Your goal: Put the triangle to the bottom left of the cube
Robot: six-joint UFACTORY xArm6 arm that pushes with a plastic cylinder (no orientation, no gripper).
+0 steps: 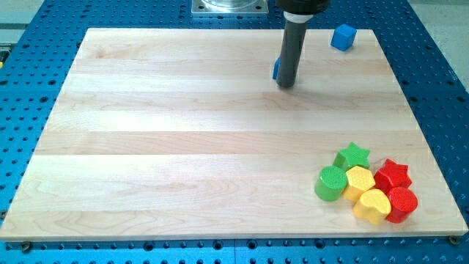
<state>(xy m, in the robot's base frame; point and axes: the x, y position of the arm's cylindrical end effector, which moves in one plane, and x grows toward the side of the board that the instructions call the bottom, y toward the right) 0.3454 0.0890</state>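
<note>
A blue cube sits near the view's top right corner of the wooden board. A second blue block, mostly hidden behind my rod, shows only as a sliver on the rod's left side; its shape cannot be made out. My tip rests on the board at the view's top centre, touching or right beside that blue block, to the left of and below the cube.
A cluster of blocks lies at the view's bottom right: a green star, a green cylinder, a yellow block, a yellow heart, a red star and a red cylinder.
</note>
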